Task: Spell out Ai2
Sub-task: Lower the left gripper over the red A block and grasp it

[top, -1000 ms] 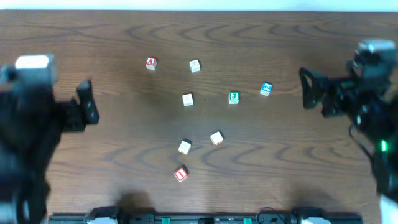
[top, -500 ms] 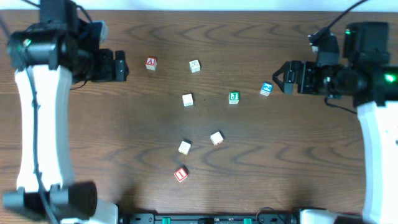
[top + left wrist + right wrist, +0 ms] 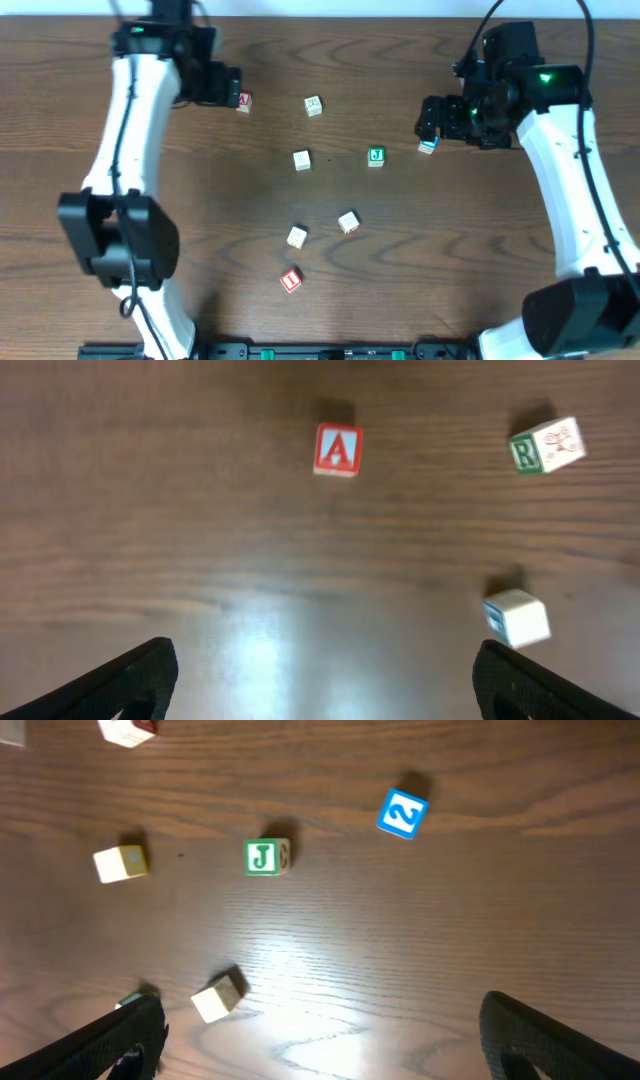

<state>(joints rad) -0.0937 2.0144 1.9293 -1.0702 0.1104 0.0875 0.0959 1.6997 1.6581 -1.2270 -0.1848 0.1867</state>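
Note:
The red A block (image 3: pixel 243 101) lies at the far left; in the left wrist view (image 3: pixel 338 449) it sits well ahead of my fingers. My left gripper (image 3: pixel 225 88) (image 3: pixel 320 690) is open and empty, just left of it. The blue 2 block (image 3: pixel 428 145) (image 3: pixel 403 815) lies at the right. My right gripper (image 3: pixel 432 118) (image 3: pixel 320 1045) is open and empty, hovering right beside it. A red block that looks like an I (image 3: pixel 291 280) lies near the front centre.
A green-lettered R block (image 3: pixel 313 105) (image 3: pixel 545 447), a white block (image 3: pixel 302 160) (image 3: pixel 517 617) (image 3: pixel 121 863) and a green J block (image 3: pixel 376 156) (image 3: pixel 266 857) lie mid-table. Two pale blocks (image 3: pixel 348 222) (image 3: pixel 297 237) lie nearer the front.
Both arms have swung in from the table's sides. The left gripper now sits by the A block and the right gripper by the 2 block. No block has moved.

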